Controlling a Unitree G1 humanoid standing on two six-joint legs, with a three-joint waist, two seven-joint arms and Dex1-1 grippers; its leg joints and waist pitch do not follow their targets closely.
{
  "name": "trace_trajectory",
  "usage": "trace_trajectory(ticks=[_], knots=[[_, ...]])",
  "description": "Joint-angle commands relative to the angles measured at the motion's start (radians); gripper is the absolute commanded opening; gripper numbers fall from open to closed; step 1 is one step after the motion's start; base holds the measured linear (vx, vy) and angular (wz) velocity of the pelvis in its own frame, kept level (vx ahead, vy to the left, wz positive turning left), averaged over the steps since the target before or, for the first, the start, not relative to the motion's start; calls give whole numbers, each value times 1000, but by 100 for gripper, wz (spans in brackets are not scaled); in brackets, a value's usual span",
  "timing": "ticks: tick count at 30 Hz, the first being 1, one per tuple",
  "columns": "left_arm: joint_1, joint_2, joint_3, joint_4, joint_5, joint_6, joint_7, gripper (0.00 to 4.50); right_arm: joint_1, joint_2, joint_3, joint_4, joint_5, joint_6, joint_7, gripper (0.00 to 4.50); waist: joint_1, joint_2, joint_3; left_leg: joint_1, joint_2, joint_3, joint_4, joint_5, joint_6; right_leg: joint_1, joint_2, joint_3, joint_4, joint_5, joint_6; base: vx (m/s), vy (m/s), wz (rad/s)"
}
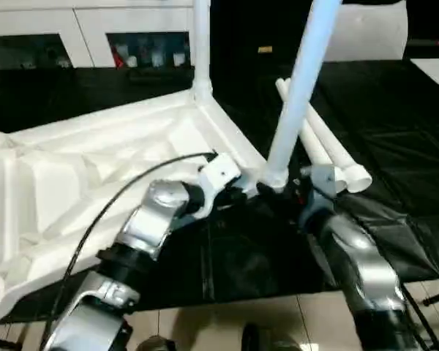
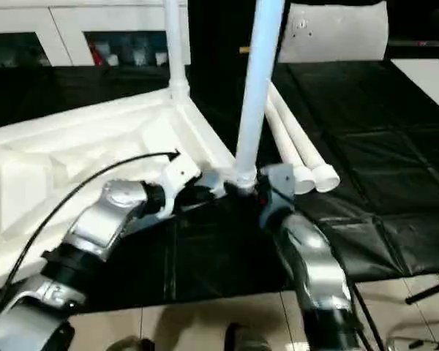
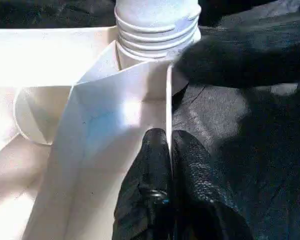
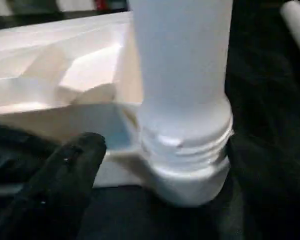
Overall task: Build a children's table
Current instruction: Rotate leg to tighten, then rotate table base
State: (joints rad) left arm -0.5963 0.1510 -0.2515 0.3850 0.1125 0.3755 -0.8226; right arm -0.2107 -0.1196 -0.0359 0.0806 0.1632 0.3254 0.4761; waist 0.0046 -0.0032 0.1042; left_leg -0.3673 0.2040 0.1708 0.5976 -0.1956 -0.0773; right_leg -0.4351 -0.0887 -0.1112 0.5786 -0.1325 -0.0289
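The children's table top (image 1: 95,168) lies upside down on black cloth, ribbed underside up. One white leg (image 1: 201,44) stands in the far corner socket. A second leg (image 1: 296,95) stands in the near corner socket, its threads (image 4: 185,145) showing above the socket rim. My left gripper (image 3: 168,137) is shut on the top's thin side wall right beside that socket. My right gripper (image 1: 289,191) is at the base of this leg, open; one black finger (image 4: 65,175) stands apart from the threads. Two loose legs (image 1: 329,150) lie side by side on the cloth to the right.
White cabinets with glass doors (image 1: 95,29) line the back. A flat white panel (image 1: 373,33) leans at the back right. The cloth ends near me at a tiled floor (image 1: 227,314). A black cable (image 1: 110,197) arcs over my left forearm.
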Motion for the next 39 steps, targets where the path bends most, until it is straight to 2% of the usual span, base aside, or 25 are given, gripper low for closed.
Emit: trace_trajectory(ticks=[1, 3, 5, 9, 11, 12, 15, 16, 17, 18, 21, 22, 23, 24, 25, 26, 27, 28, 29, 30, 32, 33, 35, 37, 39], knots=[[-21, -5, 30, 9, -17, -56, 39, 0, 28, -12, -25, -83, 47, 26, 30, 443, 7, -10, -91, -7, 10, 1, -60, -129, 112, 82, -47, 46, -77, -352, -139, 0, 0, 0], [-48, -12, 62, 60, -7, -67, 117, 0, 65, -21, -48, -133, 53, 42, 18, 443, 9, -9, -93, -4, 9, 2, -59, -128, 112, 80, -43, 46, -78, -356, -129, 0, 0, 0], [-66, -22, 80, 92, -8, -86, 157, 0, 85, -22, -46, -154, 52, 53, 11, 443, 8, -12, -94, -9, 5, -1, -59, -134, 100, 84, -44, 42, -82, -390, -107, 0, 0, 0], [-118, -53, 112, 170, -37, -130, 205, 0, 133, -29, -6, -204, 53, 108, -3, 443, 7, -10, -98, -8, 1, 0, -56, -131, 102, 83, -43, 41, -87, -407, -92, 0, 0, 0], [-164, -94, 159, 227, -96, -162, 209, 0, 142, 2, 18, -198, 17, 102, -55, 443, 8, -9, -101, -8, -2, 1, -53, -119, 103, 80, -43, 40, -88, -393, -98, 0, 0, 0], [-173, -97, 164, 236, -107, -175, 204, 44, 143, 9, 23, -201, 18, 107, -62, 450, 7, -10, -102, -10, -2, 1, -53, -114, 104, 81, -43, 40, -86, -385, -102, 0, 0, 0], [-196, -109, 194, 256, -160, -170, 175, 55, 139, 34, 36, -211, 15, 132, -86, 450, 16, -3, -108, -5, 6, -1, -52, -85, 118, 81, -47, 44, -73, -291, -155, 0, 0, 0], [-201, -109, 196, 259, -163, -189, 171, 74, 136, 39, 42, -211, 13, 136, -91, 450, 19, -3, -109, 0, 12, 0, -52, -69, 128, 77, -46, 47, -66, -226, -186, 0, 0, 0], [-206, -109, 206, 258, -168, -218, 181, 74, 129, 47, 50, -209, 10, 144, -100, 450, 23, -6, -107, -5, 11, -1, -53, -71, 136, 81, -46, 44, -64, -214, -194, 0, 0, 0], [-207, -109, 209, 257, -170, -221, 184, 92, 128, 48, 52, -208, 10, 146, -102, 450, 25, -5, -105, -3, 11, -1, -53, -79, 134, 82, -47, 44, -64, -226, -192, 0, 0, 0], [-211, -94, 246, 224, -183, -216, 206, 92, 112, 49, 79, -196, -4, 160, -111, 450, 32, -5, -104, -3, 10, 1, -55, -92, 118, 85, -50, 44, -68, -278, -170, 0, 0, 0], [-205, -65, 247, 199, -160, -205, 221, 92, 104, 48, 90, -187, -13, 168, -115, 450, 33, 3, -102, -2, 9, 1, -56, -99, 110, 84, -49, 43, -72, -300, -157, 0, 0, 0], [-199, -44, 245, 180, -143, -193, 231, 92, 100, 48, 95, -182, -17, 172, -117, 450, 29, -2, -102, -5, 10, 0, -58, -109, 101, 84, -46, 43, -71, -310, -146, 0, 0, 0], [-184, 3, 238, 143, -109, -169, 251, 92, 90, 48, 107, -171, -25, 180, -124, 450, 29, -1, -103, -3, 11, -1, -58, -116, 92, 85, -46, 43, -70, -318, -140, 0, 0, 0], [-169, 45, 232, 113, -79, -156, 263, 92, 81, 50, 113, -162, -28, 188, -129, 450, 23, -1, -102, -8, 9, -3, -60, -122, 80, 89, -45, 41, -69, -342, -123, 0, 0, 0], [-149, 92, 233, 79, -61, -129, 266, 75, 72, 53, 118, -152, -31, 195, -135, 450, 23, 8, -99, -1, 13, -4, -63, -141, 63, 82, -47, 43, -73, -362, -112, 0, 0, 0], [-121, 142, 244, 34, -44, -82, 268, 75, 61, 58, 122, -138, -34, 198, -142, 450, 18, 11, -99, 3, 13, -5, -63, -155, 49, 80, -47, 42, -71, -386, -106, 0, 0, 0], [-75, 219, 264, -35, -1, -22, 276, 75, 44, 68, 126, -112, -38, 205, -152, 450, 15, 14, -98, 10, 14, -3, -62, -167, 42, 72, -45, 44, -75, -399, -106, 0, 0, 0], [-35, 285, 283, -84, 40, 28, 279, 60, 29, 77, 129, -89, -42, 207, -160, 450, 11, 15, -98, 5, 17, -9, -66, -163, 34, 77, -49, 44, -66, -387, -113, 0, 0, 0], [-35, 286, 283, -85, 41, 29, 279, 46, 29, 77, 129, -88, -42, 207, -160, 450, 3, 19, -93, 3, 14, -7, -67, -167, 28, 74, -42, 43, -71, -397, -106, 0, 0, 0], [-17, 316, 291, -104, 61, 50, 280, 36, 22, 81, 131, -78, -45, 206, -164, 450, 4, 24, -95, 17, 13, -4, -63, -177, 26, 65, -42, 46, -75, -387, -112, 0, 0, 0], [29, 396, 302, -135, 116, 77, 276, 35, 0, 94, 138, -48, -46, 210, -171, 450, 10, 23, -96, 19, 20, -5, -67, -177, 24, 62, -41, 49, -69, -336, -140, 0, 0, 0], [65, 452, 306, -155, 145, 98, 270, 14, -19, 103, 145, -22, -51, 208, -176, 450, 8, 21, -96, 8, 18, -7, -71, -170, 22, 71, -39, 49, -59, -303, -148, 0, 0, 0], [95, 492, 299, -164, 152, 126, 264, 5, -43, 112, 147, 7, -53, 201, -183, 450, 13, 29, -96, 17, 19, -8, -71, -189, 10, 66, -43, 53, -55, -294, -163, 0, 0, 0], [144, 549, 269, -175, 173, 166, 248, 5, -81, 129, 140, 54, -48, 188, -192, 450, 16, 30, -95, 17, 19, -7, -72, -200, 6, 66, -43, 54, -56, -298, -165, 0, 0, 0]])
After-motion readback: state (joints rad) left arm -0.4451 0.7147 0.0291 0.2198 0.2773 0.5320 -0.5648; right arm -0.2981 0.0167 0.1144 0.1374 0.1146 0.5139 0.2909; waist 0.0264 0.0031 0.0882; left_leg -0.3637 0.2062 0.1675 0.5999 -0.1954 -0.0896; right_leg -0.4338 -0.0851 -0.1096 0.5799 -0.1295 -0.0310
